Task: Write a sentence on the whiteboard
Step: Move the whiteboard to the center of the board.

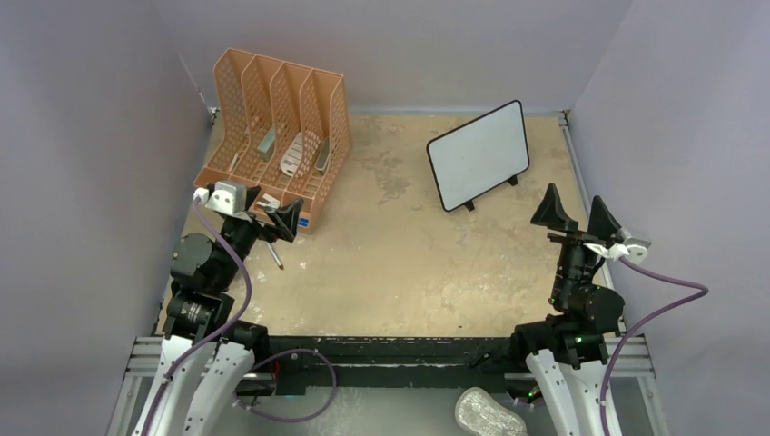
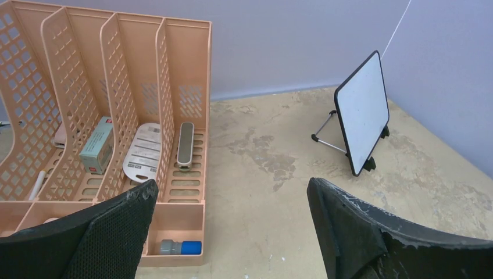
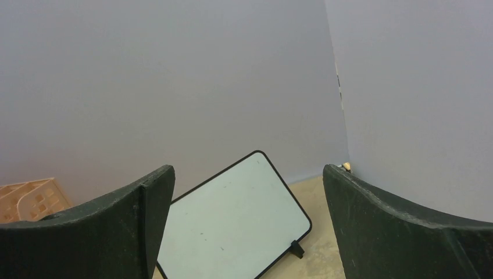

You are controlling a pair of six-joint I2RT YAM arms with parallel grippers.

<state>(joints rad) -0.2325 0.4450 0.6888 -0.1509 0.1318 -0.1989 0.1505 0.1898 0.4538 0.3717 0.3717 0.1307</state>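
Lavender walls (image 1: 399,45) close in a tan, stained table (image 1: 409,272). At its far left stands an orange perforated file organizer (image 1: 272,118). At the far right the whiteboard (image 1: 478,154) leans back on its two black feet, its white face bare. The left gripper (image 1: 272,211) hovers just in front of the organizer, jaws spread wide and holding nothing. The right gripper (image 1: 576,211) hangs near the whiteboard, apart from it, equally wide and empty. A thin pen-like stick (image 1: 275,257) lies on the table by the left arm.
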